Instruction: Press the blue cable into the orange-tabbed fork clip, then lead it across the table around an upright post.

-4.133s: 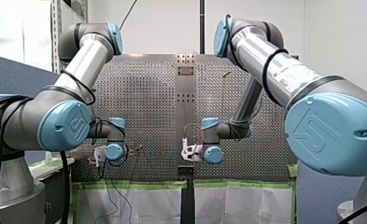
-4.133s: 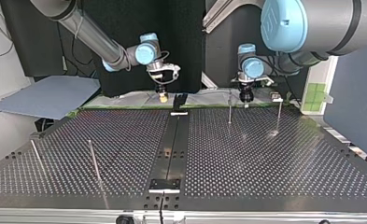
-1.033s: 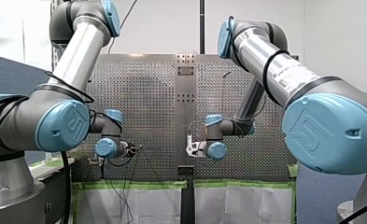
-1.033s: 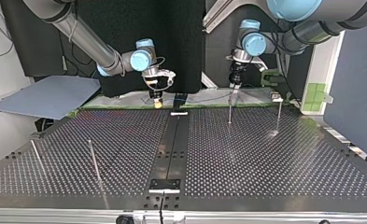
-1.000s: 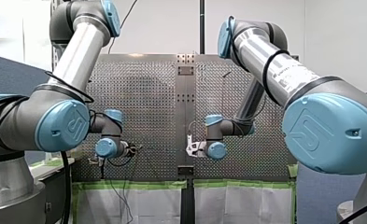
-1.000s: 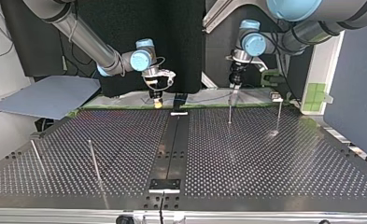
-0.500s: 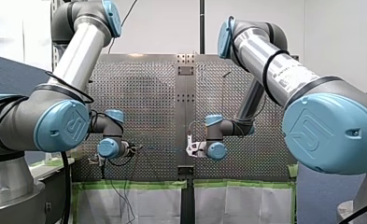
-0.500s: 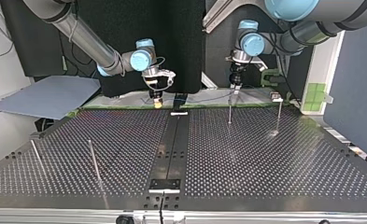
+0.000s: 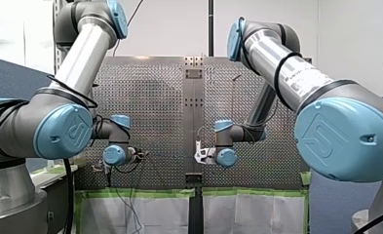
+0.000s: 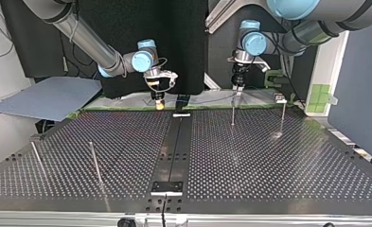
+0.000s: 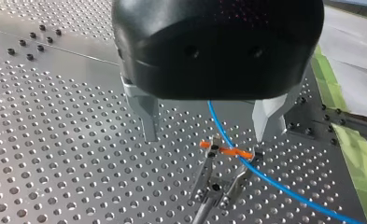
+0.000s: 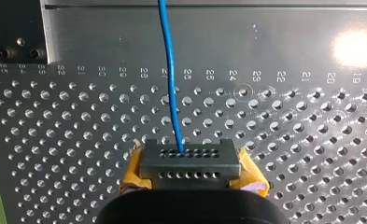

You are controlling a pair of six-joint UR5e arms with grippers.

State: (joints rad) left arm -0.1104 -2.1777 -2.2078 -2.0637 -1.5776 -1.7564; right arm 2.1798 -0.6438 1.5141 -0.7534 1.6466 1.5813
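Note:
In the left wrist view my left gripper (image 11: 208,139) hangs open just above the table, its metal fingers (image 11: 149,119) straddling the fork clip (image 11: 208,175) with its orange tab (image 11: 228,151). The blue cable (image 11: 284,186) passes between the fingers and crosses the orange tab at the clip's top; whether it sits in the fork I cannot tell. In the right wrist view my right gripper (image 12: 190,175), with yellow pads (image 12: 134,175), is shut on the blue cable (image 12: 169,70), which runs straight ahead over the table. The top view shows my right gripper (image 10: 160,105) left of my left gripper (image 10: 238,91).
Thin upright posts stand on the perforated table: one (image 10: 232,113) just in front of my left gripper, another (image 10: 282,116) further right, two (image 10: 94,163) near the top view's left front. A black rail (image 10: 174,151) runs down the table's middle.
My left wrist has edged slightly towards the table's middle over the last second. My right arm has held still with the cable.

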